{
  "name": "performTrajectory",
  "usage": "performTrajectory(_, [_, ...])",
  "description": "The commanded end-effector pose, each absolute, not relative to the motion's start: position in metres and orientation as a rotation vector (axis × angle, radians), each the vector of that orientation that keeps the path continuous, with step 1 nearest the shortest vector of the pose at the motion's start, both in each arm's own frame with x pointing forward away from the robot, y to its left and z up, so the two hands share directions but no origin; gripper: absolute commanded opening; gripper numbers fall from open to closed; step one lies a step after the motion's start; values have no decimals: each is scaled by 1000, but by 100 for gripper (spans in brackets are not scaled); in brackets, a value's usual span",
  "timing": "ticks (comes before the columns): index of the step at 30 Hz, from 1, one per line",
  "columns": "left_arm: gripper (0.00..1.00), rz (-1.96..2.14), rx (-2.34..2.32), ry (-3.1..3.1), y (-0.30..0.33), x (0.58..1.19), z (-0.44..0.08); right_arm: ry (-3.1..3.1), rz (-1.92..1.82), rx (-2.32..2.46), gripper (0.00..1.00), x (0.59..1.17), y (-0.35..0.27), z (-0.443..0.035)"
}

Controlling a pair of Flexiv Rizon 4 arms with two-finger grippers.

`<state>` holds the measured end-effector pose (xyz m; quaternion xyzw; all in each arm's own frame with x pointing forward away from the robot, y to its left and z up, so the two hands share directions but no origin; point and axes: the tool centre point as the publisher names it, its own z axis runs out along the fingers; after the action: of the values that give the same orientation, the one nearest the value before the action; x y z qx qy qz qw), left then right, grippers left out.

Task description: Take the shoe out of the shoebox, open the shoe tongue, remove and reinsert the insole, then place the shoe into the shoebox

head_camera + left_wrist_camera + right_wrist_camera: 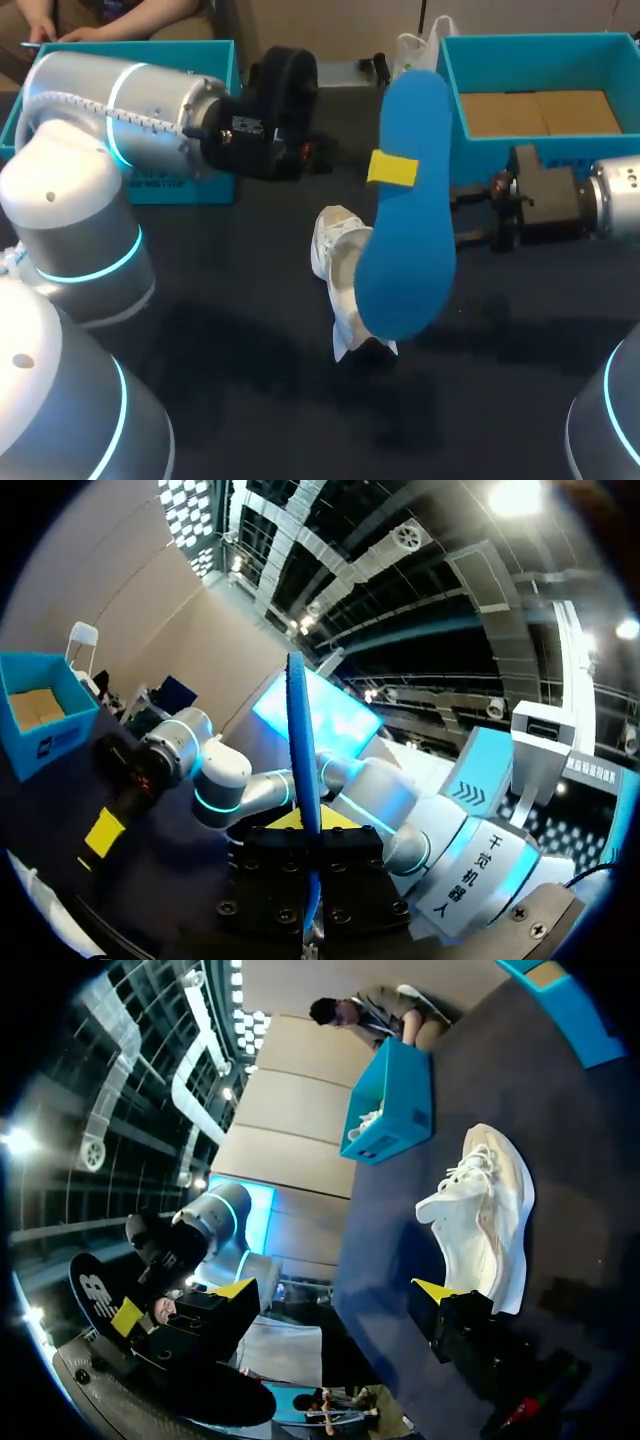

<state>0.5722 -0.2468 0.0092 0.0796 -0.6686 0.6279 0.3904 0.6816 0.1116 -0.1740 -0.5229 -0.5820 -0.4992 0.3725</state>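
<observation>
The left gripper [305,830] is clamped on a flat blue foam insole [300,730], which stands edge-on between its yellow tips and rises well ahead of them. The right gripper [338,1290] holds nothing, its jaws spread wide. A white lace-up sneaker [485,1215] lies on the dark table [250,400] just ahead of one right fingertip [440,1290], out of the box. An open teal plastic shoebox [530,42] with a brown cardboard floor sits behind the right gripper.
</observation>
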Motion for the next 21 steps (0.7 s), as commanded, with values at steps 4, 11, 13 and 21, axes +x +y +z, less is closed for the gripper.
performTrajectory(4, [0, 1713, -30, -1830, -229, 576, 5, -1491, -1280, -1342, 100, 682, 113, -174])
performTrajectory(11, [0, 1873, -250, -1983, -210, 577, -9, -1491, -1280, -1342, 100, 682, 113, -174])
performTrajectory(13, [0, 1936, -294, -1999, -207, 577, -15, -1491, -1280, -1342, 100, 682, 113, -174])
performTrajectory(21, [0, 2037, -657, -2169, -199, 583, -33, -1491, -1280, -1342, 100, 682, 113, -174])
